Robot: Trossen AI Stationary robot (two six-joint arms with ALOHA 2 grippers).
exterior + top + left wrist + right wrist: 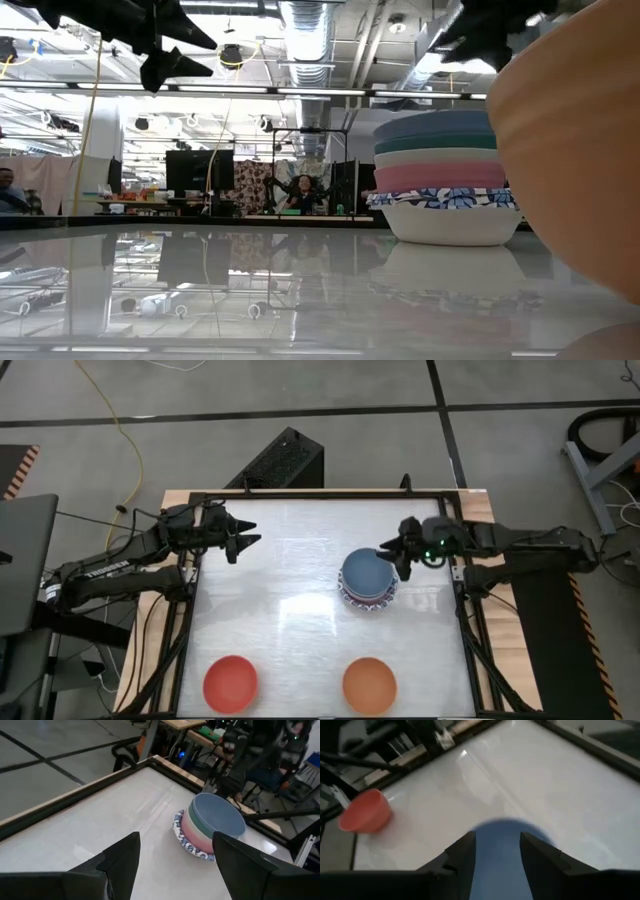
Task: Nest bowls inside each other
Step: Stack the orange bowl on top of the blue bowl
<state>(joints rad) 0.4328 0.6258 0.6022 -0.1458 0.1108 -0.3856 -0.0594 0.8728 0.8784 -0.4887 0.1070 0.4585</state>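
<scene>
A stack of nested bowls (368,582) stands right of the table's middle. A blue-patterned white bowl (445,215) is at the bottom, with pink, cream and green bowls above it and a blue bowl (503,827) on top. A red bowl (230,683) and an orange bowl (369,685) rest alone on their bases near the front edge. My right gripper (386,548) hangs open above the stack's far right rim, clear of it (490,30). My left gripper (246,533) hovers open and empty at the far left.
A raised dark frame (190,610) borders the table. The white tabletop (290,600) lies bare between the stack and the left gripper. In the low view the orange bowl (580,150) fills the right side, close to the camera. The red bowl (365,812) also appears in the right wrist view.
</scene>
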